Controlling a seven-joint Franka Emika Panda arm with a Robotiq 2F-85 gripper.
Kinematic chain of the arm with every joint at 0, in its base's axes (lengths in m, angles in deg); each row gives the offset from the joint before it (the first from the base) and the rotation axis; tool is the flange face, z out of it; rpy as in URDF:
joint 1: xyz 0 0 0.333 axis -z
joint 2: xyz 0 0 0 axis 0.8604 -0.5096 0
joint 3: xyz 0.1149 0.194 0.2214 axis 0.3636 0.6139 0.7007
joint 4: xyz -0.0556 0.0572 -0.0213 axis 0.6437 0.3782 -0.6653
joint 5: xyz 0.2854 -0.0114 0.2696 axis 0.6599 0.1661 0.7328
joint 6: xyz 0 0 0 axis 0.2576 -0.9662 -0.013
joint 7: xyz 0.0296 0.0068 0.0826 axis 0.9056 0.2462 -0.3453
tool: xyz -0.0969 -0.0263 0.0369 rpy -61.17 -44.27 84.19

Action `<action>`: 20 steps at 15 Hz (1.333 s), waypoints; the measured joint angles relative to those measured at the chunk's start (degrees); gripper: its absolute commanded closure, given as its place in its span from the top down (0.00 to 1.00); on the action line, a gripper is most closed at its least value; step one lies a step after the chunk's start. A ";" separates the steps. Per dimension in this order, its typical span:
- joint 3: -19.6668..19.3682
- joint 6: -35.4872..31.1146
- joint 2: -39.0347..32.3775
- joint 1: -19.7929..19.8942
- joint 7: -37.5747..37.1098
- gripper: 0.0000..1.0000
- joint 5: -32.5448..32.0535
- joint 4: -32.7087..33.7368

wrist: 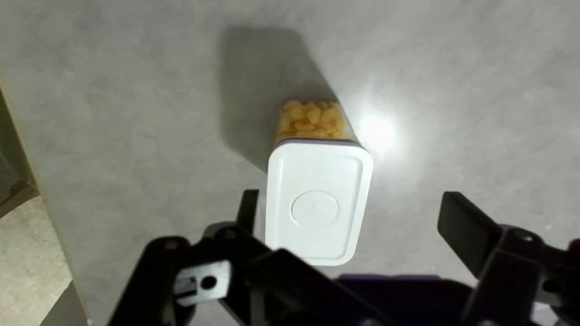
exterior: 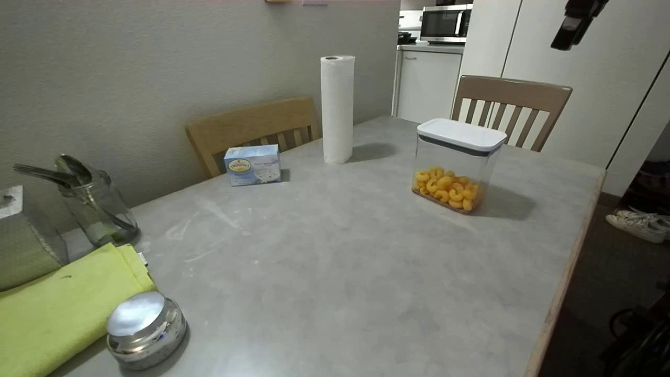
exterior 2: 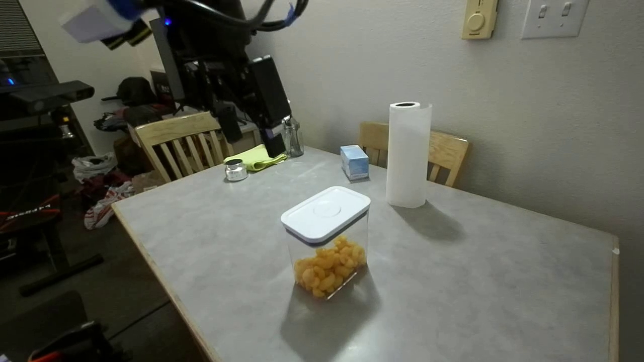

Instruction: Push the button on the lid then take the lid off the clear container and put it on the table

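The clear container [exterior: 454,184] stands upright on the grey table [exterior: 335,267], with yellow-orange pasta inside; it also shows in an exterior view [exterior 2: 329,264] and the wrist view [wrist: 312,120]. The white lid [exterior: 462,134] sits on top of it; it is also in an exterior view [exterior 2: 302,218] and the wrist view [wrist: 317,170]. The button [wrist: 315,209] is a round white panel at the lid's centre, about level with it, also in an exterior view [exterior 2: 327,209]. My gripper [wrist: 351,203] is open and empty, above and apart from the lid, also in an exterior view [exterior 2: 253,138].
A paper towel roll [exterior: 337,110] stands near the wall, beside a blue-white box [exterior: 254,165]. A metal tin [exterior: 146,330], a yellow-green cloth [exterior: 73,309] and a glass jar with cutlery [exterior: 99,209] are at the table's far end from the container. Chairs [exterior 2: 176,138] stand around the table.
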 measured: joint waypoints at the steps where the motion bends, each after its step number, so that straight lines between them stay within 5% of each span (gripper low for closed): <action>1: -0.81 1.65 -2.07 -0.45 3.27 1.00 3.50 1.71; 3: -1.67 3.25 -4.81 -0.86 7.69 1.00 8.02 4.17; 10: -1.01 2.85 -5.12 -0.57 7.21 1.00 7.96 4.09; 20: -1.06 -9.31 -18.46 1.31 10.25 1.00 10.36 9.84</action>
